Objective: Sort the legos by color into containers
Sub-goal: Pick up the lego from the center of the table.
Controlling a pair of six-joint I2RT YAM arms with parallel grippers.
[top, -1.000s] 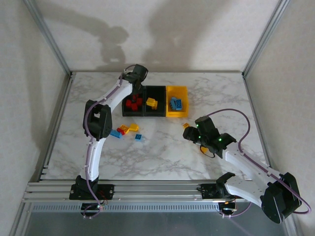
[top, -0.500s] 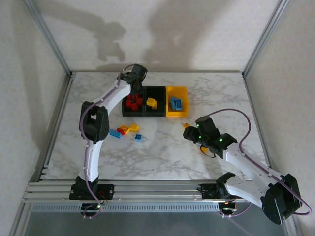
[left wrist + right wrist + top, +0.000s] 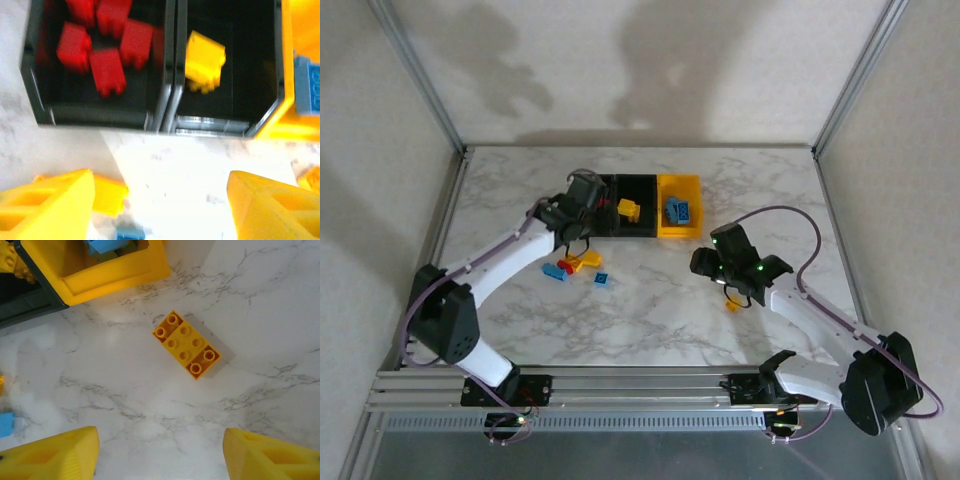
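- Right gripper [image 3: 160, 440]: fingers spread, nothing between them. It hangs empty over the marble table [image 3: 260, 285].
- Under it lies a lone yellow-orange lego [image 3: 187, 344], flat with studs up, two rows of four. It is clear of both fingers.
- Its long axis runs diagonally in the right wrist view, upper left to lower right. The upper-left end points toward the yellow container [image 3: 115, 282], near but apart.
- Bare marble lies all round this brick. The nearest edge is the yellow container's wall.
- Left gripper [image 3: 160, 200]: fingers apart, holding nothing, just on the near side of the containers.
- Left black container [image 3: 100, 117]: several red legos [image 3: 102, 47] heaped at mixed angles.
- Middle black container [image 3: 225, 125]: two yellow legos [image 3: 204, 62], tilted, in the left half. The rest of the floor is bare.
- The yellow container holds the blue legos [image 3: 678, 210].
- The three containers stand side by side in a row, walls touching, long sides running away from the arm bases.
- Loose legos [image 3: 578, 266]: blue, red, yellow and blue, clustered on the table in front of the left black container. One yellow piece sits just beside the left finger; contact cannot be told.
- Open marble lies to the right of the yellow container and toward the near edge.
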